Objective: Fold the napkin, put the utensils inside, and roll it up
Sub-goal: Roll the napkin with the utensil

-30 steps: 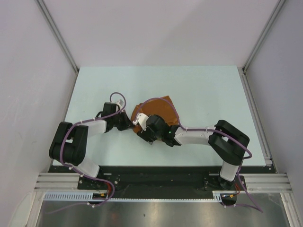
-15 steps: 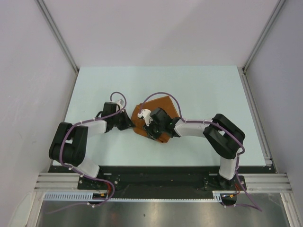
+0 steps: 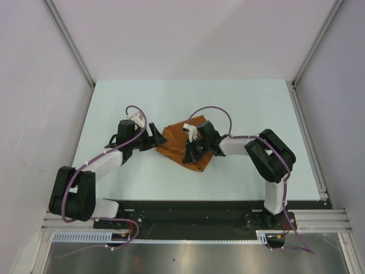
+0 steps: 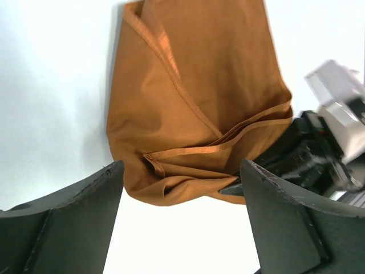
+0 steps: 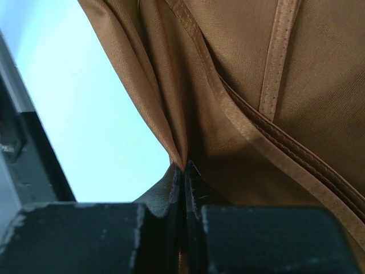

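A pale table [image 3: 239,108] is being viewed from above, with two robot arms being extended over it from the near edge. The napkin [image 3: 177,142], a rust-brown cloth, is being shown lying near the middle of the table in a loosely folded, bunched heap, with the arms meeting over it from either side.

The left gripper [image 3: 155,137] is being held at the napkin's left end with its jaws spread wide apart; nothing is being clamped by it. In the left wrist view, the folded napkin [image 4: 194,103] is being framed between and beyond the two dark fingers [image 4: 68,222], with hemmed edges being crossed over one another in layers and the nearest corner being tucked under. Whether the cloth is being touched by either finger cannot be told. The black body of the right gripper [image 4: 308,160] is being seen at the napkin's right edge in this view.

The right gripper [image 3: 191,153] is being pressed down onto the near right part of the napkin. In the right wrist view, its fingers [image 5: 165,228] are being held tightly together, and a narrow fold of the napkin [image 5: 274,85] is being pinched between their tips, with the cloth being drawn up into taut creases that are being fanned out from the pinch.
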### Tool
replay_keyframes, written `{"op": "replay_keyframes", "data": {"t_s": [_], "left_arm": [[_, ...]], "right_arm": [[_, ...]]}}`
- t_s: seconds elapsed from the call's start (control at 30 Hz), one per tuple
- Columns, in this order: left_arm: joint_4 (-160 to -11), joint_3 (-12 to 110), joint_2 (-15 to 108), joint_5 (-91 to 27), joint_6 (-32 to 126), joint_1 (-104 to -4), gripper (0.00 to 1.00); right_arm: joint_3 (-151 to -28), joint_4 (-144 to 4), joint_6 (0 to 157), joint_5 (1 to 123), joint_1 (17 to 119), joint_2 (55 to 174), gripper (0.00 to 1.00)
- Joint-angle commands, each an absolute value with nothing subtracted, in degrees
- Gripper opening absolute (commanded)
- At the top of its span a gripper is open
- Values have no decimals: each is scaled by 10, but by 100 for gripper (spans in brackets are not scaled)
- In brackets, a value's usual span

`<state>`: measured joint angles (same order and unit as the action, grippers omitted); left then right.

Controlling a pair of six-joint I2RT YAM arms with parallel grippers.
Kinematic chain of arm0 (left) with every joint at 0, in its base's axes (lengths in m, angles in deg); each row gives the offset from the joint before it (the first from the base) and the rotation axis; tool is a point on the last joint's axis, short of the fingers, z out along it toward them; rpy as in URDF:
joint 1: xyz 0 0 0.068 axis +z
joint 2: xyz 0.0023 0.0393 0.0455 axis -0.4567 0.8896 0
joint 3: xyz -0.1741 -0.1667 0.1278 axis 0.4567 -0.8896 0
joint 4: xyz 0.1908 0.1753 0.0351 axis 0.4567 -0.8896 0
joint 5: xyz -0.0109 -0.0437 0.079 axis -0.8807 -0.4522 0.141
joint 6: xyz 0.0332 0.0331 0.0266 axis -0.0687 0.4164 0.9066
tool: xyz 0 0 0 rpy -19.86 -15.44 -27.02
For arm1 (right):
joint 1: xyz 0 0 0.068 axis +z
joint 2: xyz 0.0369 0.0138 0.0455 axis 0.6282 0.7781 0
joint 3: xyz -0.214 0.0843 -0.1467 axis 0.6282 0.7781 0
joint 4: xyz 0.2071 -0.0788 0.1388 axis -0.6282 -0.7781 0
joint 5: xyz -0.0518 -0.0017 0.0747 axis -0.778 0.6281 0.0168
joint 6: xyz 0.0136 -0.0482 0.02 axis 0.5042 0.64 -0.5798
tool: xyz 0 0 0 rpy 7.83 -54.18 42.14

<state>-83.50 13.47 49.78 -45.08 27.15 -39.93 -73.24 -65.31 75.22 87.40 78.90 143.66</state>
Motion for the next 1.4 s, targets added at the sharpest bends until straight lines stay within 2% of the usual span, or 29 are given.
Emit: {"op": "replay_keyframes", "data": {"t_s": [0.0,0.27,0.4,0.5,0.67,0.77,1.03,1.37], "left_arm": [[-811,100,460,-438,272,-401,87],[-780,29,393,-443,267,-401,81],[-733,6,368,-545,213,-403,81],[-653,-21,385,-593,156,-416,83],[-596,-3,457,-614,120,-463,84],[-509,6,500,-627,83,-477,85],[-478,49,560,-612,86,-478,84],[-421,32,620,-599,117,-471,85]], "right_arm": [[-725,-621,695,945,770,1462,2],[-734,-624,663,965,742,1488,0],[-735,-629,665,964,738,1493,0],[-736,-630,665,962,738,1497,0],[-740,-634,668,958,738,1500,0],[-741,-645,677,953,738,1499,0],[-741,-647,678,947,738,1503,0],[-743,-648,678,948,737,1505,0]]}}
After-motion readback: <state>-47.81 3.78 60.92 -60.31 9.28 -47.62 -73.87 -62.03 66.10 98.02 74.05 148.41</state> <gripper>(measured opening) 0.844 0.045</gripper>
